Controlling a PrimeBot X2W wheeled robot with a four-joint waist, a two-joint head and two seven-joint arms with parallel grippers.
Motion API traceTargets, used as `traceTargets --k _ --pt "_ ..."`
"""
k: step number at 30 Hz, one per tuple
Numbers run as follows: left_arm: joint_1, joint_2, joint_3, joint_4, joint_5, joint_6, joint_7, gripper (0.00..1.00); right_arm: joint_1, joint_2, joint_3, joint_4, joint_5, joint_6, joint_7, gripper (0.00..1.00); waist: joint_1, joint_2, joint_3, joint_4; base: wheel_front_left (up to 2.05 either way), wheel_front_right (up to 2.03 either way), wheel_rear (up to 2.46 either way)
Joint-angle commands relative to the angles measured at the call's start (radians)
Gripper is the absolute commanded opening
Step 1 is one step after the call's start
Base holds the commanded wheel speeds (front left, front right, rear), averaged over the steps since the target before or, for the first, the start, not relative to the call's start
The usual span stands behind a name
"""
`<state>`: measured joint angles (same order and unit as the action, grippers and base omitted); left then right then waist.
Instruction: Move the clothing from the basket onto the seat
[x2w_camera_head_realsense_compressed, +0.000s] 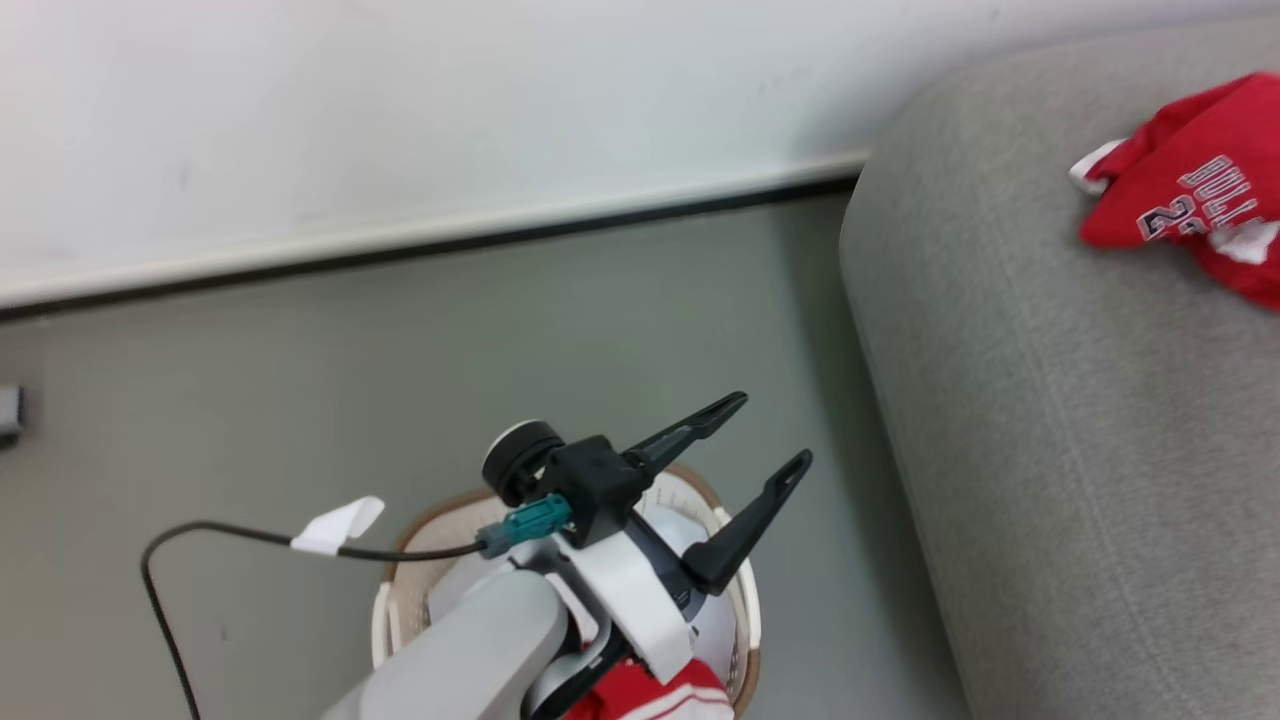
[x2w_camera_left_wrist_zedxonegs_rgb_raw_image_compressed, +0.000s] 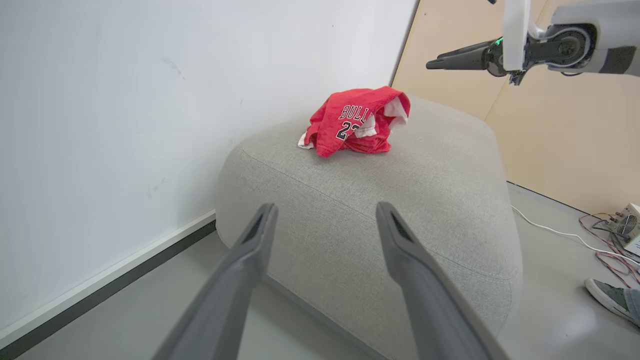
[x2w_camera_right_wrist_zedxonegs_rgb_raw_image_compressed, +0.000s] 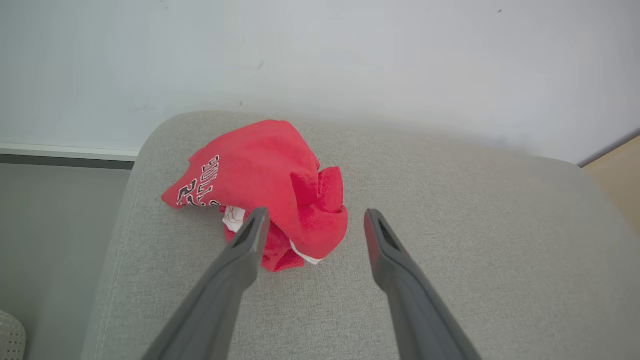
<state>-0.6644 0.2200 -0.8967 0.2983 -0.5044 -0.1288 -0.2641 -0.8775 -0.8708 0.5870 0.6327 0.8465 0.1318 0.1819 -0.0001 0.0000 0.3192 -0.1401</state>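
Twice found the clothing (x2w_camera_head_realsense_compressed: 1190, 190): once as a crumpled red jersey (x2w_camera_left_wrist_zedxonegs_rgb_raw_image_compressed: 355, 122) (x2w_camera_right_wrist_zedxonegs_rgb_raw_image_compressed: 260, 170) on top of the seat (x2w_camera_head_realsense_compressed: 1050, 400) (x2w_camera_left_wrist_zedxonegs_rgb_raw_image_compressed: 450, 165) (x2w_camera_right_wrist_zedxonegs_rgb_raw_image_compressed: 475, 200), lettering and numbers turned outward, and once as a red piece with white stripes (x2w_camera_head_realsense_compressed: 650, 695) inside the basket (x2w_camera_head_realsense_compressed: 430, 520), at the bottom edge of the head view.

Saw the right gripper (x2w_camera_right_wrist_zedxonegs_rgb_raw_image_compressed: 314, 215) (x2w_camera_left_wrist_zedxonegs_rgb_raw_image_compressed: 435, 64) with both fingers spread wide and nothing held between them. Looked along these fingers and found the jersey just ahead of the gripper, a little toward the left-hand finger of that view, with the fingertip overlapping the lower edge of the cloth in the picture. Saw the same gripper in the left wrist view up in the air, above the seat and apart from the jersey, so touching nothing.

Found the left gripper (x2w_camera_head_realsense_compressed: 772, 428) (x2w_camera_left_wrist_zedxonegs_rgb_raw_image_compressed: 326, 206) also opened wide and empty, placed over the basket, fingers pointed toward the seat. Noted the jersey well apart from this gripper, on the far part of the rounded top of the seat.

Noticed also a shoe (x2w_camera_left_wrist_zedxonegs_rgb_raw_image_compressed: 607, 300) on the floor (x2w_camera_left_wrist_zedxonegs_rgb_raw_image_compressed: 550, 310) beside the seat.
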Motion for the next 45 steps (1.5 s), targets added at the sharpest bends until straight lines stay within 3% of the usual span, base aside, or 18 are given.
traceTargets --k 1,13,21,33,39,45 --pt "0.027 -0.001 0.016 0.001 -0.009 -0.003 0.0 1.0 0.017 -0.012 0.01 -0.016 0.009 -0.002 -0.013 1.0 0.0001 0.0 -0.091 -0.01 0.0 0.0 0.0" --pt "0.197 0.003 0.242 -0.027 0.039 0.008 -0.001 1.0 0.051 -0.003 0.056 -0.232 0.011 -0.002 -0.133 1.0 0.0001 0.0 -0.293 0.009 0.0 0.0 0.0" --pt "0.278 0.039 0.394 -0.045 0.059 0.041 -0.001 1.0 0.161 0.06 -0.041 -0.325 -0.002 -0.002 -0.25 1.0 0.0001 0.0 -0.345 0.05 0.0 0.0 0.0" --pt "0.425 0.087 0.606 -0.059 0.103 0.1 -0.001 1.0 0.532 0.359 -0.342 -0.493 -0.188 -0.002 -0.413 1.0 0.0001 0.0 -0.353 0.118 0.0 0.0 0.0" --pt "0.498 0.051 0.702 -0.115 0.141 0.121 -0.001 1.0 0.725 0.496 -0.417 -0.562 -0.295 -0.002 -0.44 1.0 0.0001 0.0 -0.346 0.14 0.0 0.0 0.0" --pt "0.598 -0.033 0.791 -0.176 0.19 0.125 0.0 1.0 0.847 0.627 -0.443 -0.564 -0.366 -0.002 -0.447 1.0 0.0001 0.0 -0.359 0.155 0.0 0.0 0.0"
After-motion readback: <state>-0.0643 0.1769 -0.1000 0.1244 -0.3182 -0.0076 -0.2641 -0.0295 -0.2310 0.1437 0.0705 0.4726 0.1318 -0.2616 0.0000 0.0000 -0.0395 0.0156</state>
